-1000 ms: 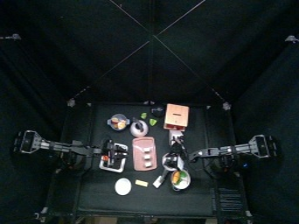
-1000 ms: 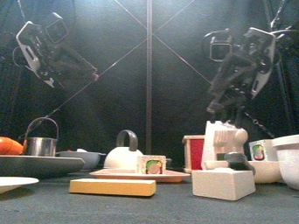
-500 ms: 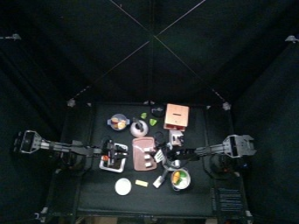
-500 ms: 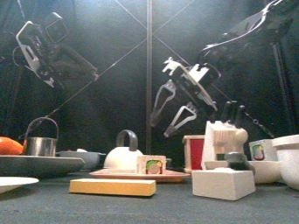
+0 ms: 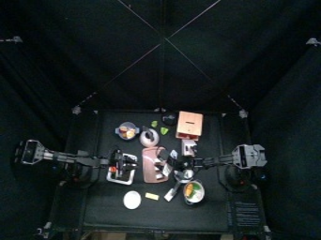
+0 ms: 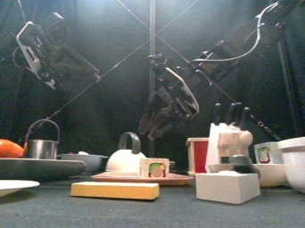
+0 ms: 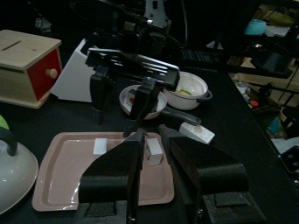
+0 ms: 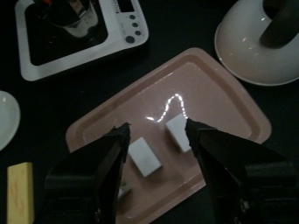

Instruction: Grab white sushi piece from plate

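Three white sushi pieces (image 8: 143, 157) (image 8: 181, 136) lie on the pink tray (image 8: 117, 109). My right gripper (image 8: 160, 129) hangs open just above the tray, and two of the pieces show between its spread jaws. In the front view the right gripper (image 6: 161, 120) points down over the tray (image 6: 143, 178). A small frying pan with a pale rim sits behind that gripper; what it holds is hidden. My left gripper (image 7: 156, 136) rests raised at the left, jaws a narrow gap apart and holding nothing.
Around the tray are a white scale (image 8: 82, 35), a white teapot (image 8: 263, 39), a yellow block (image 8: 17, 188) and a white disc (image 8: 3, 114). A knife block (image 6: 229, 142), a red-fronted wooden box (image 7: 30, 66) and a bowl of yellow-green food (image 7: 187, 86) stand to the right.
My right arm has moved mostly sideways from the right to just above the pink tray, its jaws staying open. The left arm has not moved.
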`<state>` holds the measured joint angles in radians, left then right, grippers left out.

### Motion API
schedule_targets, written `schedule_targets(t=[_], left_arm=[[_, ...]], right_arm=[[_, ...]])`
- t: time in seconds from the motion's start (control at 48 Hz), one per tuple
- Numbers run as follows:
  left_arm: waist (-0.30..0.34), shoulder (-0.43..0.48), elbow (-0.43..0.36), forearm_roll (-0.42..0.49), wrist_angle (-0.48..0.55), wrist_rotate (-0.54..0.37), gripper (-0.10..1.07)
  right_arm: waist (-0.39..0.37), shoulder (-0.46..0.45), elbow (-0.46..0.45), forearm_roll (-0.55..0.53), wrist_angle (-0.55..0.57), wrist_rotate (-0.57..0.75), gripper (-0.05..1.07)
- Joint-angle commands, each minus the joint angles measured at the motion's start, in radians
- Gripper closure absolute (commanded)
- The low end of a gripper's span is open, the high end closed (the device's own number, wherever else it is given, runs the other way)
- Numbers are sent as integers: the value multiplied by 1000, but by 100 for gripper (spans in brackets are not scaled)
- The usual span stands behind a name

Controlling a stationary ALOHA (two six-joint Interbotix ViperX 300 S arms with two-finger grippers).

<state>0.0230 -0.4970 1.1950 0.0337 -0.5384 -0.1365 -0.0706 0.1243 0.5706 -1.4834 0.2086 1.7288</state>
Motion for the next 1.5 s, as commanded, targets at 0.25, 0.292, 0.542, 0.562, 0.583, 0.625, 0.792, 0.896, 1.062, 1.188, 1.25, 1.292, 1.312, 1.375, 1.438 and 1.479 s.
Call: schedule_targets(t=[0.25, 0.292, 0.542, 0.562, 0.583, 0.625, 0.792, 0.896, 1.062, 1.188, 1.25, 1.292, 1.312, 1.375, 1.438, 1.479], left_arm=[[0, -3, -6, 0, -3, 2, 32], [0, -3, -5, 0, -3, 2, 32], [0, -3, -3, 0, -3, 2, 32], [0, -5, -3, -2, -3, 2, 32], [0, -3, -3, -2, -3, 2, 32], [0, -3, -3, 0, -3, 0, 32], [0, -3, -2, -2, -3, 0, 32], [0, -3, -3, 0, -3, 2, 32], [0, -3, -3, 0, -3, 0, 32], [0, -3, -3, 0, -3, 0, 32], [0, -3, -3, 0, -3, 0, 32], [0, -3, -3, -2, -3, 0, 32], [0, -3, -3, 0, -3, 0, 32], [0, -3, -3, 0, -3, 0, 32], [0, -3, -3, 0, -3, 0, 32], [0, -3, -3, -2, -3, 0, 32]], right_arm=[[-14, 31, -20, 107, 8, -129, 15], [-12, 32, -21, 118, 8, -138, 15], [-15, 49, -34, 126, 11, -149, 15], [-17, 54, -35, 126, 11, -149, 15], [-17, 57, -38, 126, 9, -149, 15], [-18, 63, -43, 124, 9, -149, 15], [-20, 87, -67, 120, 9, -149, 16], [-23, 103, -77, 120, 9, -149, 16], [-25, 123, -87, 120, 11, -150, 16], [-25, 123, -86, 121, 11, -150, 20], [-25, 123, -86, 121, 9, -150, 24], [-25, 123, -86, 121, 9, -150, 27], [-25, 123, -86, 121, 9, -150, 30], [-25, 123, -86, 126, 9, -150, 34], [-25, 123, -86, 127, 9, -150, 38], [-25, 120, -86, 127, 9, -149, 41]])
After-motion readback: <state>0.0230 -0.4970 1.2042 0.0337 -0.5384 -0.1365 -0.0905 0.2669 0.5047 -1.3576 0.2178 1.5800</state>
